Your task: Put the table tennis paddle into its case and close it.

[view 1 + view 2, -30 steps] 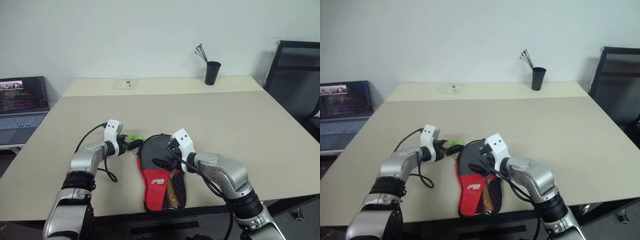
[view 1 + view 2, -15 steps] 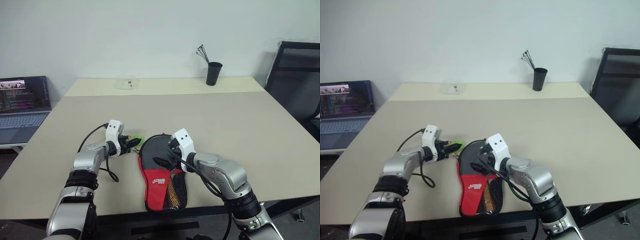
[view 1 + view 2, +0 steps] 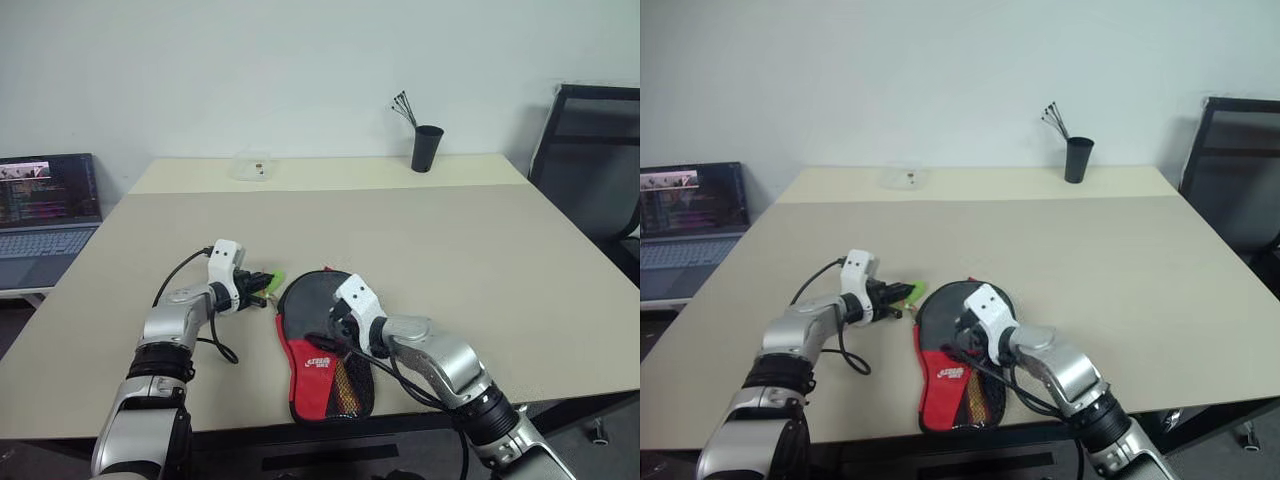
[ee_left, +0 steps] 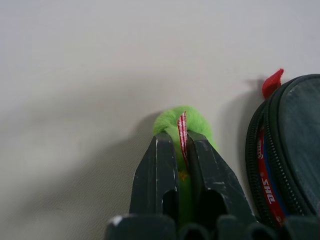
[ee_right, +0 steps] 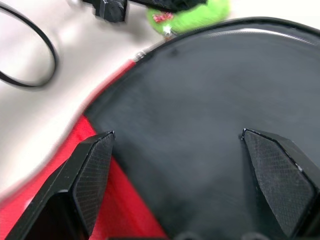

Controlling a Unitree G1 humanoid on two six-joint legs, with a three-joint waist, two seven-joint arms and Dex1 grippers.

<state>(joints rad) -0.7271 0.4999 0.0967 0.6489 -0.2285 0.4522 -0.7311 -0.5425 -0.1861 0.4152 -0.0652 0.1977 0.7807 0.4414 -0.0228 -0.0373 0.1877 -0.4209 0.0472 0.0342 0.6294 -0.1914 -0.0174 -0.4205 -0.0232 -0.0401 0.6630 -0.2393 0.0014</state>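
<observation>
1. A soft paddle-shaped case of black fabric with a red panel, white logo and mesh pocket lies flat on the beige table, low in the centre of the head views; its round end points up the frame, its narrow end toward the near table edge.
2. Whether the table tennis paddle lies inside the case I cannot tell; no blade or handle shows.
3. The left gripper, left of the case's round end in the head views, has its two black fingers pressed together on a fuzzy green tag with a thin red-and-white ribbon; the tag sits just beside the case's zip edge.
4. The right gripper hangs over the black round part of the case; its fingers stand wide apart, holding nothing; whether they touch the fabric I cannot tell.
5. A small red tab sticks up at the case's rim.
6. At the far edge, upper right of centre, stands a black cup with thin sticks in it; a clear small box sits upper left of centre.
7. An open laptop sits at the left edge; a black chair at the right.
</observation>
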